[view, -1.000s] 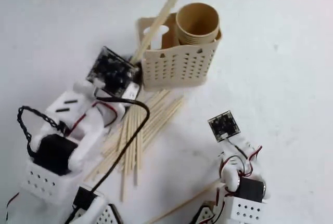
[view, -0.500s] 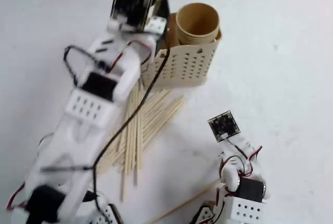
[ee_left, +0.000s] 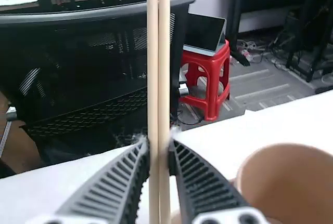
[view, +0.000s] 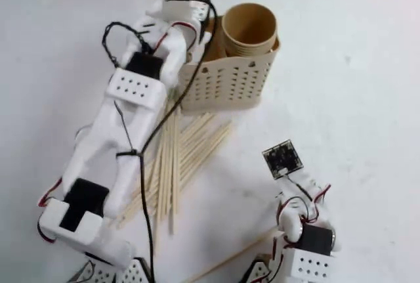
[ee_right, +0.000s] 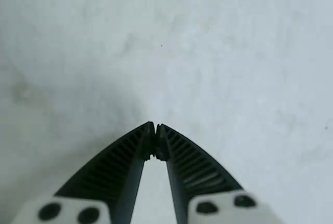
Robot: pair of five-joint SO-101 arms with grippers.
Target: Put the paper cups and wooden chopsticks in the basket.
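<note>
- The left arm (view: 131, 119) stretches long across the table (view: 354, 99), from its base at 7 o'clock to the far edge near 12 o'clock, its wrist alongside the basket (view: 226, 83).
- The left gripper (ee_left: 158, 143) is clamped on two wooden chopsticks (ee_left: 158, 52), held side by side between its jaws.
- The basket stands at 12 o'clock, with stacked paper cups (view: 248, 30) in its 3 o'clock half.
- A loose pile of chopsticks (view: 177, 158) lies on the table just at the basket's 7 o'clock, partly under the left arm.
- The right arm (view: 298, 230) sits folded low at 5 o'clock; the right gripper (ee_right: 155, 141) is closed on nothing, over bare table.
- A single chopstick (view: 230, 257) lies beside the right arm's base.
</note>
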